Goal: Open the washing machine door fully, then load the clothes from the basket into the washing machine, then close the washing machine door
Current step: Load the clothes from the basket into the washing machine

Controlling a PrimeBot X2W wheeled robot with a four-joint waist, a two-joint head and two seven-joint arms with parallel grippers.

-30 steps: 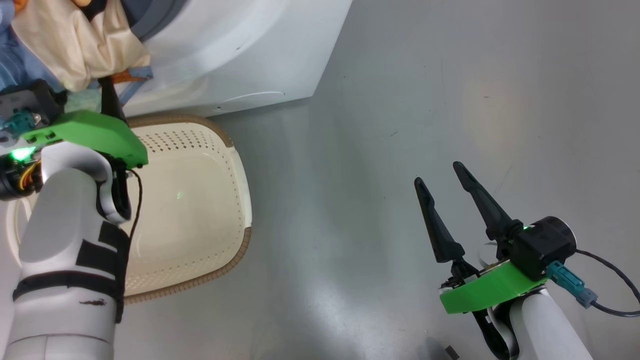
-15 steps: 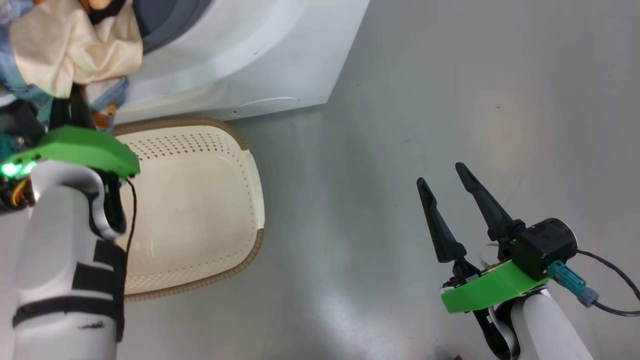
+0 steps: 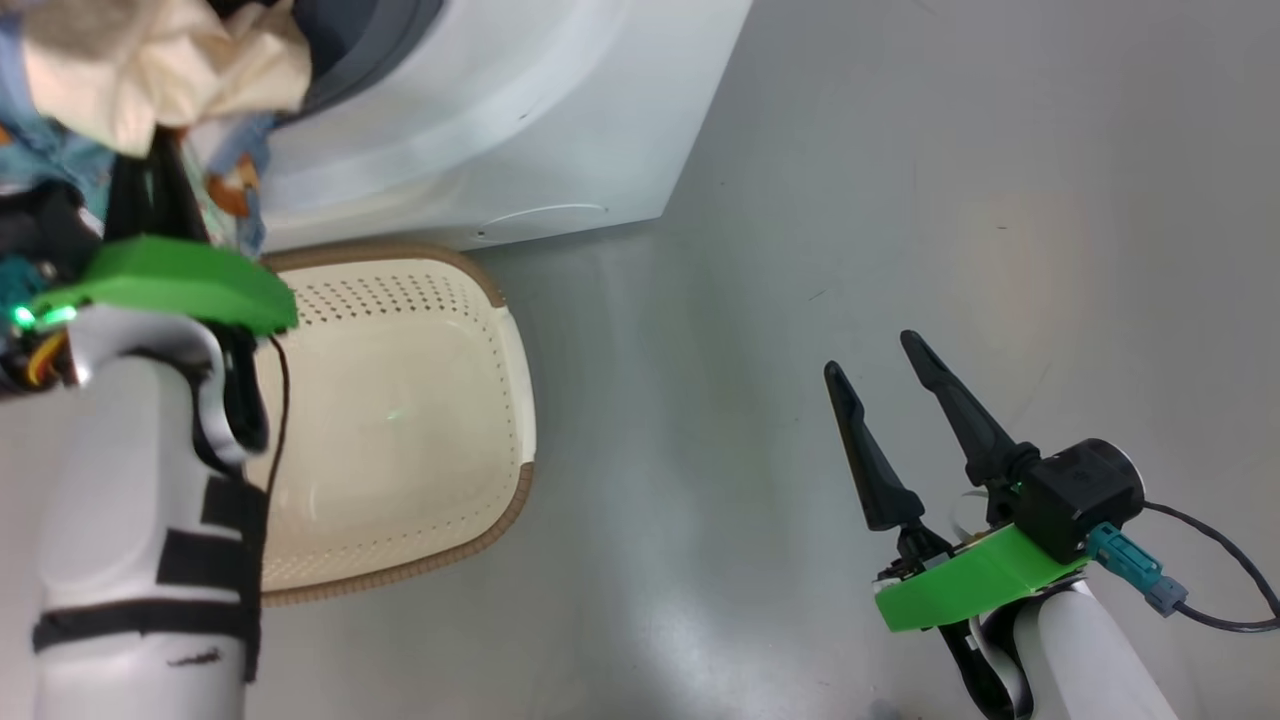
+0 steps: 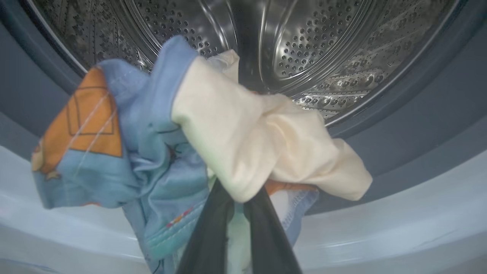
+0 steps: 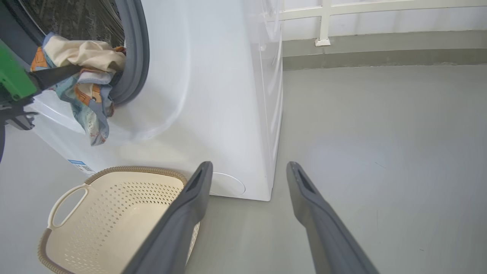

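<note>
Shiny steel drum (image 4: 323, 49), matt plastic basket (image 3: 400, 300)

The small blue label (image 5: 78, 164) on the washing machine (image 5: 213, 95) is too small to read.

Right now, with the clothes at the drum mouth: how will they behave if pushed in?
Probably floppy: the clothes drape and fold over the left gripper, so a push may just bunch them. Likely light: thin fabric, small bundle. May slide back out: a tail hangs down the washing machine front, outside the drum.
</note>
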